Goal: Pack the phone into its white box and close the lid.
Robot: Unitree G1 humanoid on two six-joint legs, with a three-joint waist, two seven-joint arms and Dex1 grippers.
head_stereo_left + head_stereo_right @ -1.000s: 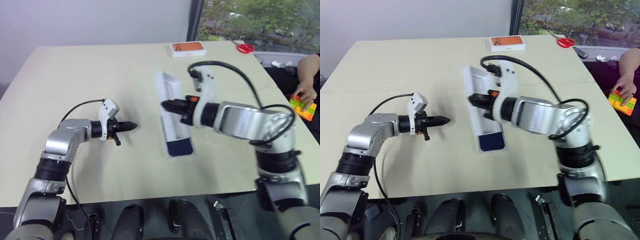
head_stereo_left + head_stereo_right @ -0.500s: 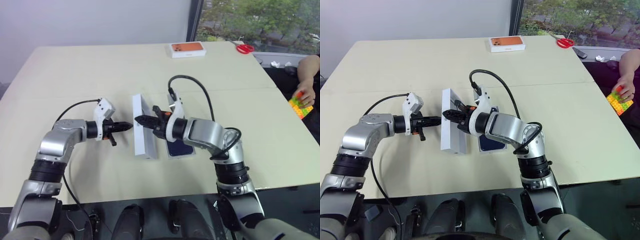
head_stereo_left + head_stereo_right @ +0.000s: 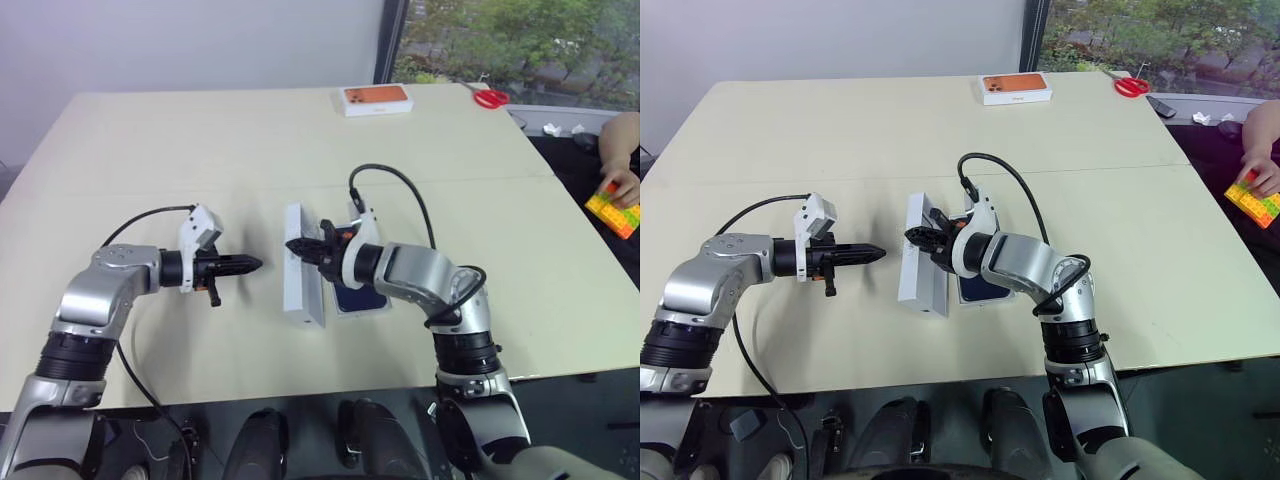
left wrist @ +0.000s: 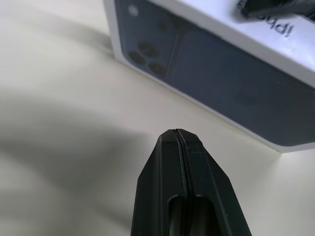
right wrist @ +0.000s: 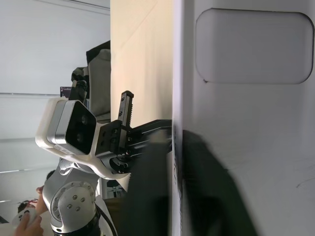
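The phone [image 3: 360, 297] lay in the white box [image 3: 380, 305] on the bench [image 3: 150, 150], but packing was not done. The lid [image 3: 300, 265] stood on edge just left of the box, long axis running away from the robot, not yet fitted. Right gripper [image 3: 303, 248] fingers straddled its upper wall, seemingly loosening; left gripper [image 3: 250, 265] fingers were closed, empty.

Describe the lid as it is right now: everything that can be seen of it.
The lid is a white rectangular cardboard cover. It stands on one long edge on the table, close beside the phone on the robot's left. Its top, printed with a dark blue phone, faces the left gripper; a side wall carries grey lettering. The right gripper is at its upper wall.
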